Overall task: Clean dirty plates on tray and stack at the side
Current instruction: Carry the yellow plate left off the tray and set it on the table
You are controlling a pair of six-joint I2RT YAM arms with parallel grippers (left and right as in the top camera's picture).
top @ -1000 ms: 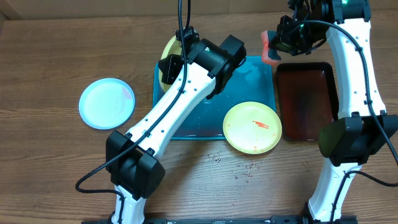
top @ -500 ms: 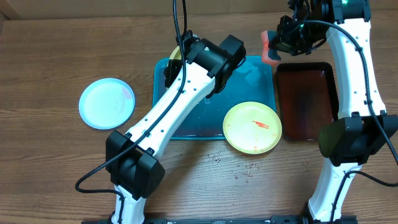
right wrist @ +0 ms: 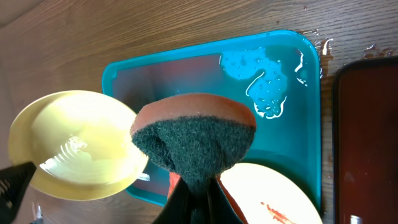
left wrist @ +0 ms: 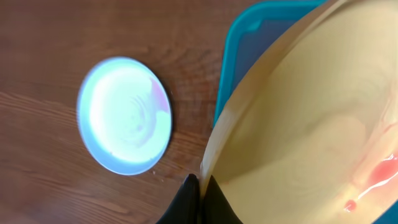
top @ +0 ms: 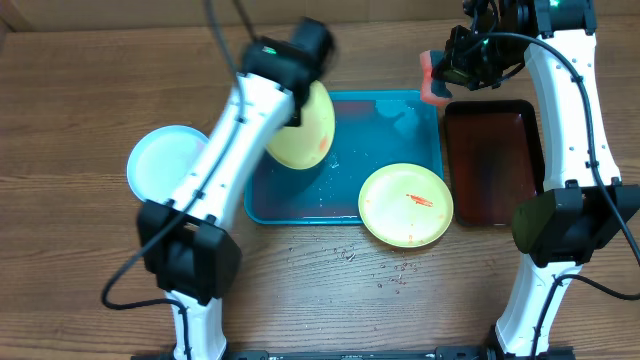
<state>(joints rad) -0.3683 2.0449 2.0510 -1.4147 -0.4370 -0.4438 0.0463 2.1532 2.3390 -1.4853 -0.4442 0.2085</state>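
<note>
Yellow-green round plastic plate hangs tilted above the turquoise rectangular tray, pinched at its rim by the left end effector; the right end effector clamps an orange green-faced sponge.

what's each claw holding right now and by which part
Left claw pinches the yellow-green plate by its rim. Right claw pinches the sponge by its dark green scouring side.

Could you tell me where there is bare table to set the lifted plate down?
Bare wood lies behind the pale plate and in front of the blue tray. The right is crowded by the other yellow plate and the dark tray.
</note>
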